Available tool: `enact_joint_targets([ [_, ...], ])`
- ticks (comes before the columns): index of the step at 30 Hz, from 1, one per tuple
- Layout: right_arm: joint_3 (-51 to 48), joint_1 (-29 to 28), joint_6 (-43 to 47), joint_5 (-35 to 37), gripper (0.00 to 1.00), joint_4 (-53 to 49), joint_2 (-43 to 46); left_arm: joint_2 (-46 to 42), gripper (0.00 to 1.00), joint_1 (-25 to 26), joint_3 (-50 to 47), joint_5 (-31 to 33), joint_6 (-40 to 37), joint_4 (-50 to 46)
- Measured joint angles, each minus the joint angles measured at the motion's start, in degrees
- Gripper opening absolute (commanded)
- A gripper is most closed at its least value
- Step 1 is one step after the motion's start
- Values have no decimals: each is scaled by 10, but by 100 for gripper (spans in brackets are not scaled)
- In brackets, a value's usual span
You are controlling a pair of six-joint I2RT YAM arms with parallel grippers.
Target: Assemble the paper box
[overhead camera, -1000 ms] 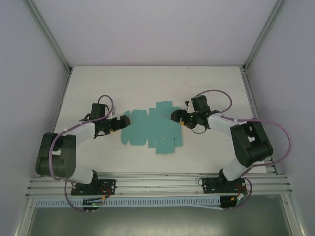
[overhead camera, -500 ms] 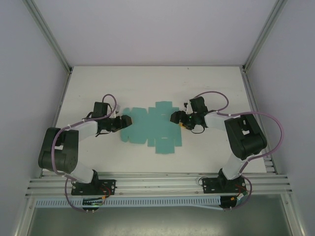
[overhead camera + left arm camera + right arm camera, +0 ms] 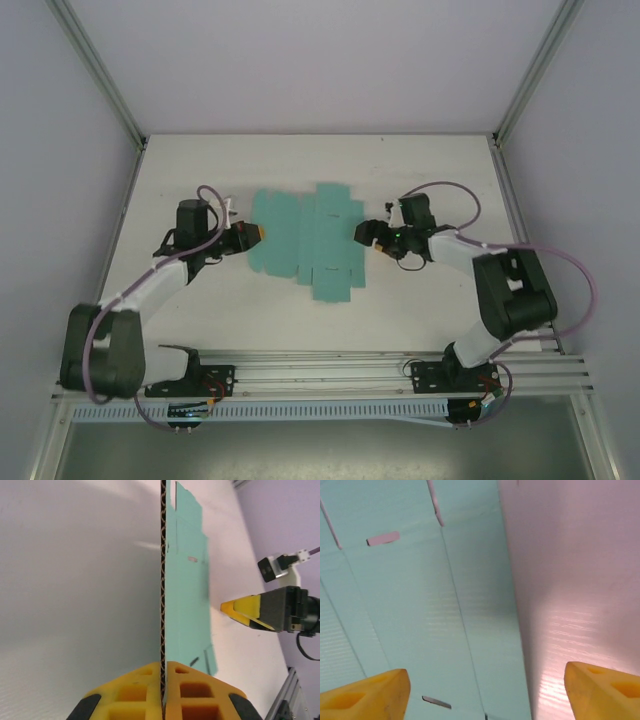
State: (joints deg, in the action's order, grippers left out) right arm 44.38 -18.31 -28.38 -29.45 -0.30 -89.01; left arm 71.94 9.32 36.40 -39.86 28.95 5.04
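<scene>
Bench [image 3: 200,170]: a white surface, with the task's thing spread on its middle.
Paper box [image 3: 310,245]: not yet a box. A teal die-cut sheet is seen between the two arms, its left side raised off the bench, flaps out to near and far.
Left pincer [image 3: 252,235]: closed narrow on the sheet's left edge, the thin card gripped edge-on between its yellow pads [image 3: 200,682]. The first fold is judged to be in hand. The pinched edge is best swung up in an arc about its score line, not pulled leftward, so that the sheet is not dragged.
Right pincer [image 3: 366,233]: spread wide, nothing held, poised at the sheet's right edge; one fingertip [image 3: 367,696] is over card, the other over bare bench. The right side would best be pressed down as an anchor.
Crease [image 3: 457,615]: a light grip is advised, since thin card is easily bent off the line.
</scene>
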Motion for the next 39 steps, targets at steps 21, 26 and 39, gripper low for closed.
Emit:
enact_joint_targets([
  [21, -44, 72, 10, -209, 48, 106, 234, -243, 0, 0, -26, -104, 134, 150],
  [26, -44, 72, -1, -243, 24, 130, 219, -238, 0, 0, -30, -106, 143, 156],
  [39, 12, 28, 140, -117, 0, -70, 254, -229, 0, 3, -38, -80, 142, 126],
])
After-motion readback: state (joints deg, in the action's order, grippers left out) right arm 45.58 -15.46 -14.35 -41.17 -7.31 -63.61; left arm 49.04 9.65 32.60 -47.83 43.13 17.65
